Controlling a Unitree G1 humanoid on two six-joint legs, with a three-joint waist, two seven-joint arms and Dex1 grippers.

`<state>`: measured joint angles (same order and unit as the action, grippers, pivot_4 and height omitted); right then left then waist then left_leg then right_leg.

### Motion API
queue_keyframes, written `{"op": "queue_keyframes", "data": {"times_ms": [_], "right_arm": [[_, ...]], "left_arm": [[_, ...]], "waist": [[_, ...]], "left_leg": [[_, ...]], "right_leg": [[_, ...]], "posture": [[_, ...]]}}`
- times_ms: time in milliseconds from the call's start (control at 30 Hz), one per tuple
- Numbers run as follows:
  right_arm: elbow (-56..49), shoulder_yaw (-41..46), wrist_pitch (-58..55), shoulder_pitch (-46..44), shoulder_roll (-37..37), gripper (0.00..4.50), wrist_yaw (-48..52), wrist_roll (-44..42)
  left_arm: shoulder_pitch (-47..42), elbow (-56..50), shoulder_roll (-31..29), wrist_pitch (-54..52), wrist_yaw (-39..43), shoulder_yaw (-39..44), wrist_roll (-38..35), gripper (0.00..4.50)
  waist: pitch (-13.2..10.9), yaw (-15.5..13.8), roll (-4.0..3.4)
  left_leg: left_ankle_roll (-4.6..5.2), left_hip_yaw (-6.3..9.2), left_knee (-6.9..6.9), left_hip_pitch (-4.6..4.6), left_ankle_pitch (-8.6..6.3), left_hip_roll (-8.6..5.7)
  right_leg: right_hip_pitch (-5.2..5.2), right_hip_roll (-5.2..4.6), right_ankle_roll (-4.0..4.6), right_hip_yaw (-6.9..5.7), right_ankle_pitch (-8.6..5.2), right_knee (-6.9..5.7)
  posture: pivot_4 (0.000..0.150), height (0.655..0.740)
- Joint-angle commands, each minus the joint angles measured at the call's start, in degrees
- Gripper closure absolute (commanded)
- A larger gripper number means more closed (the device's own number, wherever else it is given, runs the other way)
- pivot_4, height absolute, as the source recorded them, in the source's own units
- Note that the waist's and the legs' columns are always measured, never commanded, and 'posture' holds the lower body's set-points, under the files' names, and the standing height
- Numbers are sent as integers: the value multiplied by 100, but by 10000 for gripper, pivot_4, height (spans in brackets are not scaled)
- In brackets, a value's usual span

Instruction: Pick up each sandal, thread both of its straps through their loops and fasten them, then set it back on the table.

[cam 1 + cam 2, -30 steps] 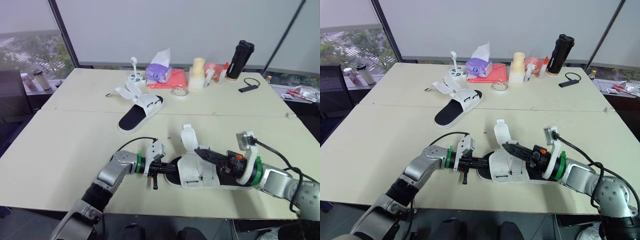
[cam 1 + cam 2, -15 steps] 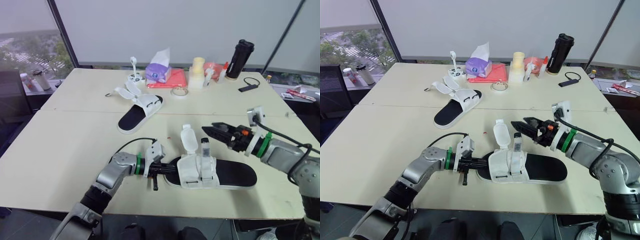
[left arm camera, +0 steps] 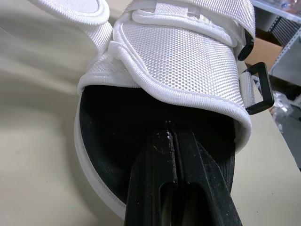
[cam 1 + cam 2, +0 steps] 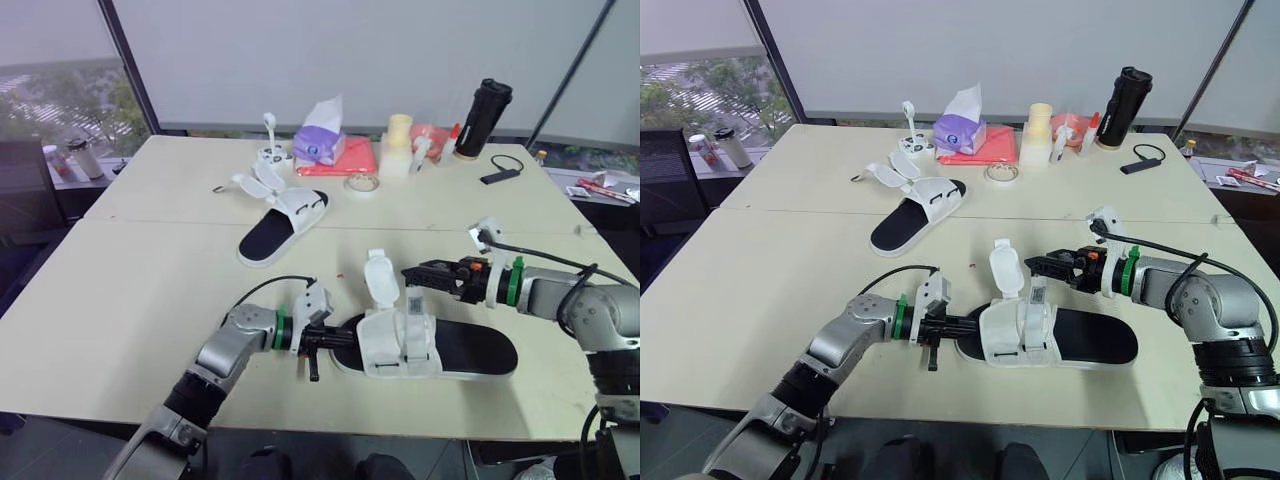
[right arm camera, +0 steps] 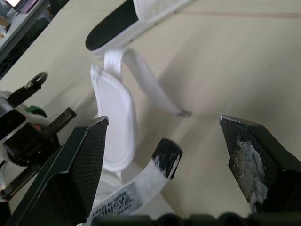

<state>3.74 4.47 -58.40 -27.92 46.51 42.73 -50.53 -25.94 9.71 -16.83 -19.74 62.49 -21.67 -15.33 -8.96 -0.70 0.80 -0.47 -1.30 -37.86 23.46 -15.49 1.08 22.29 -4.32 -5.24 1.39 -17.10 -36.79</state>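
Light black-soled sandal (image 4: 468,350): pinch its floppy white woven strap (image 4: 413,304) at the upright tip with your spread right gripper (image 4: 412,274); left gripper (image 4: 322,340) clenched at toe.

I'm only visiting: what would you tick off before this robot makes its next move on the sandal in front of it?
1. Near sandal lying flat on table: ok.
2. Left jaws shut, tips inside its toe opening: ok.
3. Right jaws open, strap end between them: ok.
4. Strap end gripped: not ok.
5. Strap through black loop: ok.
6. Far sandal fastened: not ok, straps loose.
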Motion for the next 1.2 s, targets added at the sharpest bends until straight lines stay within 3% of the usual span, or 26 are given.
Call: {"op": "queue_keyframes", "data": {"times_ms": [33,233,400,667,900,1200], "right_arm": [[-95,19,-121,-17,-21,13499,136,136],[-214,102,-227,12,-139,43407,230,210],[-374,494,-207,41,-244,44269,336,4],[-1204,1543,-588,463,-174,44269,931,-1251],[-1757,1965,-794,739,-467,44269,293,-2112],[-1737,2185,-811,387,-567,44269,-214,-3083]], "left_arm": [[167,314,-57,-209,-239,-140,329,45000],[159,318,-45,-199,-269,-122,323,45000],[156,320,-64,-197,-271,-109,330,45000],[183,289,-92,-218,-261,-126,338,45000],[93,556,-115,31,-250,-246,540,45000],[-65,949,-192,474,-288,-410,792,45000]], "waist": [[0,6,0],[0,8,0],[1,5,-1],[1,-1,-2],[1,-2,-2],[1,10,-1]], "left_leg": [[0,0,2,0,0,-6],[0,-3,8,1,0,-15],[0,-6,27,1,0,-15],[1,-14,58,2,1,-17],[3,-14,59,2,2,-16],[19,-25,59,2,12,-17]], "right_leg": [[0,-8,0,-1,0,1],[-1,-21,0,-1,0,12],[-4,-26,-1,-6,1,30],[-7,-36,-3,-13,2,58],[-9,-37,-3,-14,2,60],[-12,-49,1,-16,5,61]], "posture": [[1500,7400],[1500,7400],[1500,7400],[1500,7400],[1500,7400],[1500,7400]]}}
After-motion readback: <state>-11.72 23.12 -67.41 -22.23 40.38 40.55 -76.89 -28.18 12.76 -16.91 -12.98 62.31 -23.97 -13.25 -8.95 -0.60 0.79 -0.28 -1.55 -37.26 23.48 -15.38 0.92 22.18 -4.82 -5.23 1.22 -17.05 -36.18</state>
